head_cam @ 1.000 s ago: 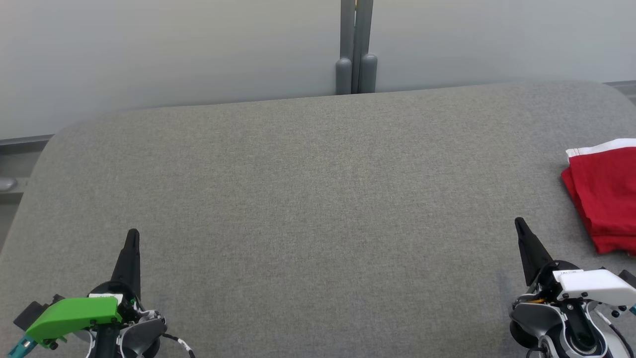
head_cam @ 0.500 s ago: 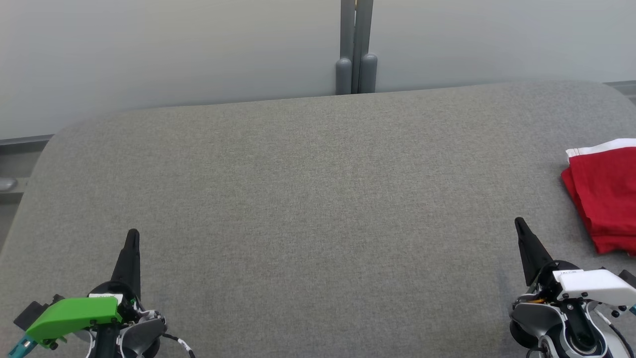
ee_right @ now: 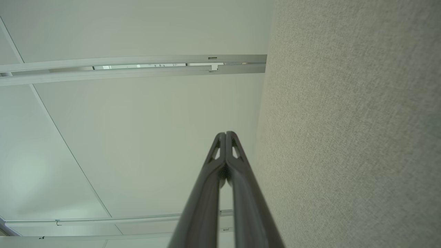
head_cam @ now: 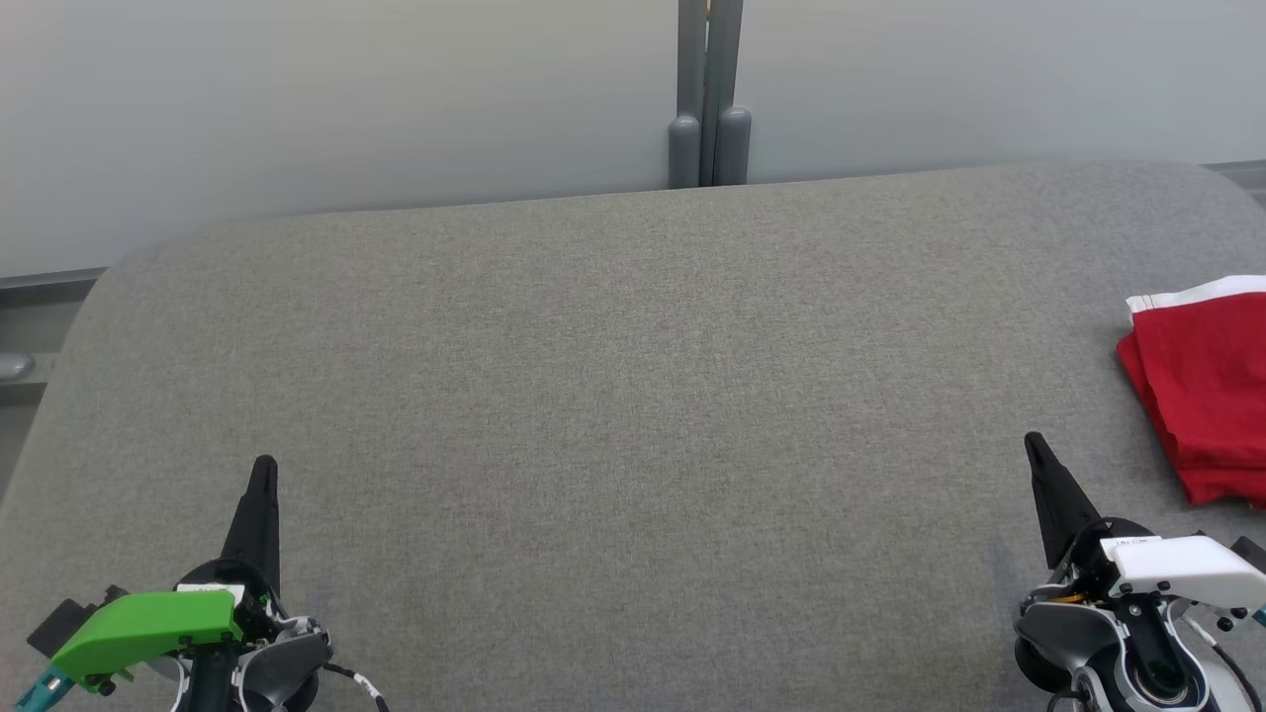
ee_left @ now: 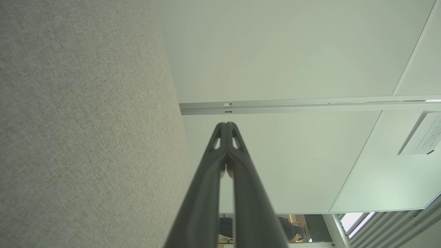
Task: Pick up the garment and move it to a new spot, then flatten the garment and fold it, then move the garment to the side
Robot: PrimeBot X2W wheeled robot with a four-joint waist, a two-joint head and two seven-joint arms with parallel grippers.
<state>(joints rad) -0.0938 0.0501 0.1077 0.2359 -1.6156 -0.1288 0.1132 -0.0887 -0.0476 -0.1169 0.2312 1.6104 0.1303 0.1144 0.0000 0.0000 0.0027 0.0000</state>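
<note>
Garment (head_cam: 1202, 386), red with white band, folded at right edge of grey surface (head_cam: 633, 396); left gripper (head_cam: 264, 465) near left, fingers (ee_left: 203, 193) together; right gripper (head_cam: 1033, 442) near right, fingers (ee_right: 206, 193) together, clear of garment

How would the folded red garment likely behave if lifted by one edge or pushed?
The red garment is probably floppy: its stacked layers look soft, so lifting one edge would likely unfold it. It looks thin, so probably light. Pushed, it may bunch, since the grey surface looks like textured fabric.
</note>
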